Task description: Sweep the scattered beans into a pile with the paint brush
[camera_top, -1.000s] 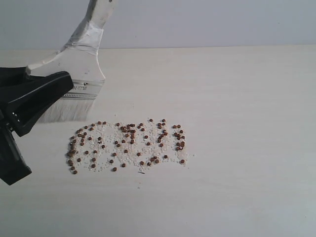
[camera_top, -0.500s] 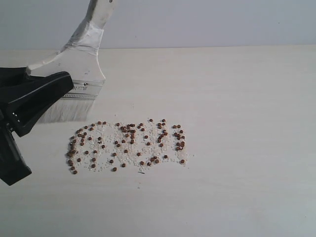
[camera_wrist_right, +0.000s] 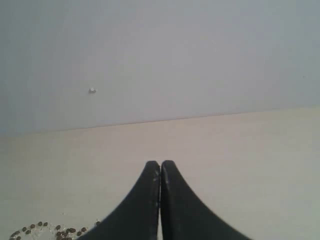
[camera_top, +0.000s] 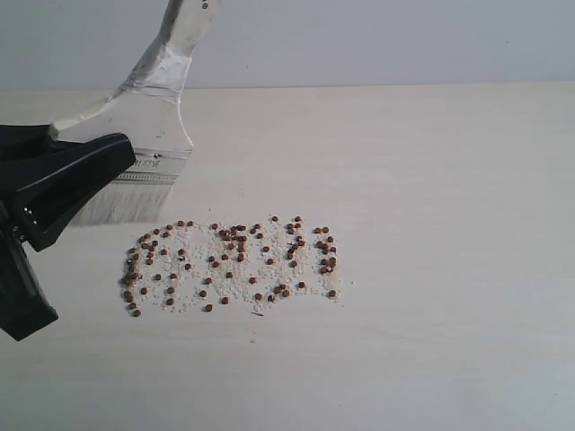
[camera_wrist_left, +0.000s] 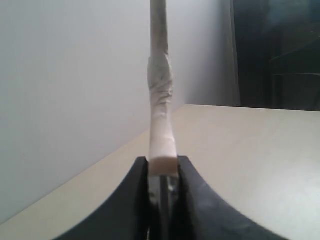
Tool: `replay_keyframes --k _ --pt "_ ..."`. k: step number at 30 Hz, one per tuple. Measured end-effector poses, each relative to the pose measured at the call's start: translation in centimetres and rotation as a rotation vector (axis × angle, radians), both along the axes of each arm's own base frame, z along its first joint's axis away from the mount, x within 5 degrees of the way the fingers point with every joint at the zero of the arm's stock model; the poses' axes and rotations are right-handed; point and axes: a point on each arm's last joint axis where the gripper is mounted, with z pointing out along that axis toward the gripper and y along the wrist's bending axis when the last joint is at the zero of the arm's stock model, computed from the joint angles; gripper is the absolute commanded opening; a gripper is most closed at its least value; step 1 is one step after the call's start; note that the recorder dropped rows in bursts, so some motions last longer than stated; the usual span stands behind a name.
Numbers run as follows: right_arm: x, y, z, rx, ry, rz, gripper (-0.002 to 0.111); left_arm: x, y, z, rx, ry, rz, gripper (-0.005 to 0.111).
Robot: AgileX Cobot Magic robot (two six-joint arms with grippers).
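The paint brush (camera_top: 148,112) stands upright at the left of the exterior view, its off-white bristles (camera_top: 126,202) well above the table behind the beans' left end. My left gripper (camera_top: 90,153) is shut on the brush's wide base near the ferrule; in the left wrist view the taped handle (camera_wrist_left: 161,95) rises from between the black fingers (camera_wrist_left: 137,200). The reddish-brown beans (camera_top: 232,262) lie scattered in a wide patch with whitish crumbs, not gathered into a pile. My right gripper (camera_wrist_right: 160,165) is shut on nothing and does not appear in the exterior view; a few beans (camera_wrist_right: 35,229) show at its view's corner.
The pale wooden table (camera_top: 449,224) runs back to a grey wall (camera_top: 377,40). The left arm's black body (camera_top: 22,269) covers the table's left edge.
The brush handle has tilted or shifted very slightly to the right; the beans have not moved.
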Motion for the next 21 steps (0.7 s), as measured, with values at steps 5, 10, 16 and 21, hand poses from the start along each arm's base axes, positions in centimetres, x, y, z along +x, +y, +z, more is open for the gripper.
replay_keyframes --k 5,10,16,21 --pt "0.00 0.00 0.00 0.000 0.000 0.000 0.000 0.00 0.00 0.00 0.000 0.000 0.000 0.000" --pt "0.00 0.00 0.00 0.002 0.001 0.000 0.000 0.00 0.00 0.00 -0.006 0.012 -0.001 0.000" --pt "0.00 0.00 0.00 0.032 0.009 -0.005 0.000 0.34 0.17 -0.23 0.001 0.052 0.040 0.000" --pt "0.00 0.19 0.24 0.059 -0.011 0.012 0.001 0.81 0.41 -0.38 -0.010 0.114 0.095 0.000"
